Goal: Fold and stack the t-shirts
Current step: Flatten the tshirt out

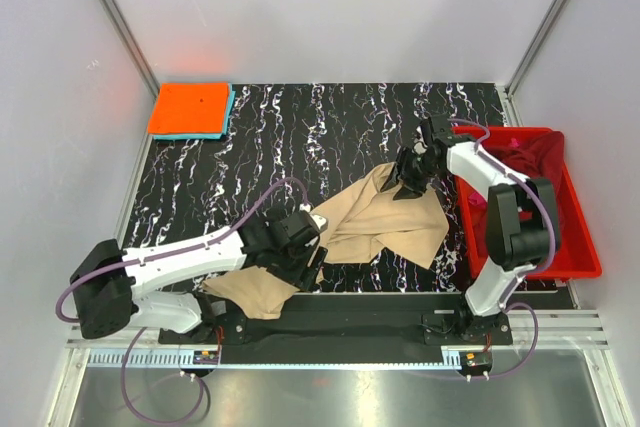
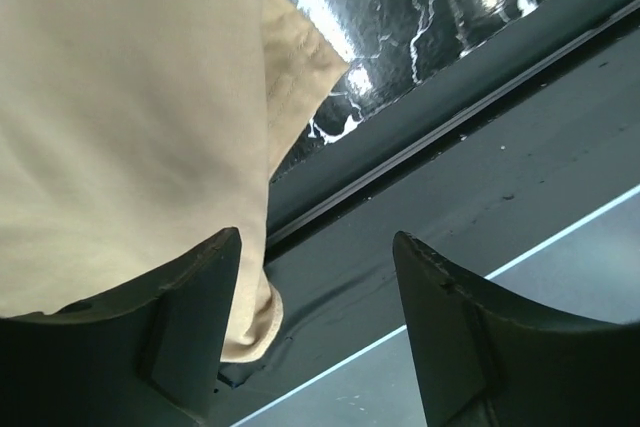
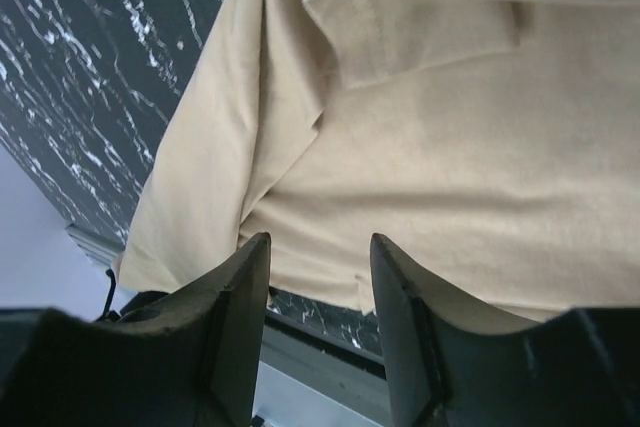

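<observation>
Now — the tan t-shirt (image 1: pixel 390 222) lies rumpled just left of the red bin (image 1: pixel 575 237), both sets of jaws open, holding nothing. Best pinch two hem corners and pull it flat before folding.

Wears white shells along the links of the left arm (image 1: pixel 180 262), with black blocks at the joints and a big black housing at the shoulder. Repeats the same colours on the right arm (image 1: pixel 478 162): white links, heavy black joints. Carries a thin purple cable (image 1: pixel 265 194) looping off the left arm, and a second purple cable (image 1: pixel 548 222) along the right one. Ends in a black left hand (image 1: pixel 305 247) and a black right hand (image 1: pixel 410 175). Shows, up close, dark matte left fingers (image 2: pixel 190 332), broad at the root and narrowing to blunt tips; same shape on the right fingers (image 3: pixel 235 327).
</observation>
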{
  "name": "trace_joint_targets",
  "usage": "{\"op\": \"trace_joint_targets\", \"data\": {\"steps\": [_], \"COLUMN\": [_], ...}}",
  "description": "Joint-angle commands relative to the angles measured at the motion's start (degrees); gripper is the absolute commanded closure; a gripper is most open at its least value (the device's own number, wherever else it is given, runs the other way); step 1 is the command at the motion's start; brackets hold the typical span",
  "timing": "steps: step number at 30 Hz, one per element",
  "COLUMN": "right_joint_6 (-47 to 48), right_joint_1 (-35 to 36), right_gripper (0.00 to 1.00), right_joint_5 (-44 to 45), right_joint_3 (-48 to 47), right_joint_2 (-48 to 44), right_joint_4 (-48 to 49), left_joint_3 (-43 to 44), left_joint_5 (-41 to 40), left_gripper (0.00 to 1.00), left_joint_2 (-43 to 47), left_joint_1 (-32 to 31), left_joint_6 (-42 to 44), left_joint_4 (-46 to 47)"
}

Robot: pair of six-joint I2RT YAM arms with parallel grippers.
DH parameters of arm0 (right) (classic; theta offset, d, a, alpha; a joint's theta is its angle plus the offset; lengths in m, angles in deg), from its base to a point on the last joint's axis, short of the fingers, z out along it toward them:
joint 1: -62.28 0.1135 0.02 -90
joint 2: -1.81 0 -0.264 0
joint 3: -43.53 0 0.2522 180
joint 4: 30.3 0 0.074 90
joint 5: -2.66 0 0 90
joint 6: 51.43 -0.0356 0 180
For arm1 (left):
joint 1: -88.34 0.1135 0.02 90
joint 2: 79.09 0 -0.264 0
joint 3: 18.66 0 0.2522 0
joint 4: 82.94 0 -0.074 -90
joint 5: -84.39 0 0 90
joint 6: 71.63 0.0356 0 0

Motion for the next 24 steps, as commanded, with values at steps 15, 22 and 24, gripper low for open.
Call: {"op": "trace_joint_targets", "data": {"steps": [15,22,24], "right_joint_6": [-3.2,-3.9,-4.0], "right_joint_1": [3.7,5.0,5.3], "right_gripper": [0.53,0.58,0.62], "right_joint_5": [1.0,0.4,0.2], "right_joint_3": [0.0,-1.4,-2.3], "right_joint_2": [9.1,11.9,12.7], "right_joint_4": [10.0,11.3,11.4], "left_joint_3": [-3.5,-2.6,-2.0], "left_joint_5": [-13.1,-15.7,-16.7], "left_gripper": [0.54,0.66,0.80], "left_joint_2": [-7.6,-9.3,-9.2], "left_joint_1": [-2.4,-2.3,-2.4], "left_joint_6": [-6.4,-5.0,-4.9], "left_joint_4": [3.7,4.4,4.1]}}
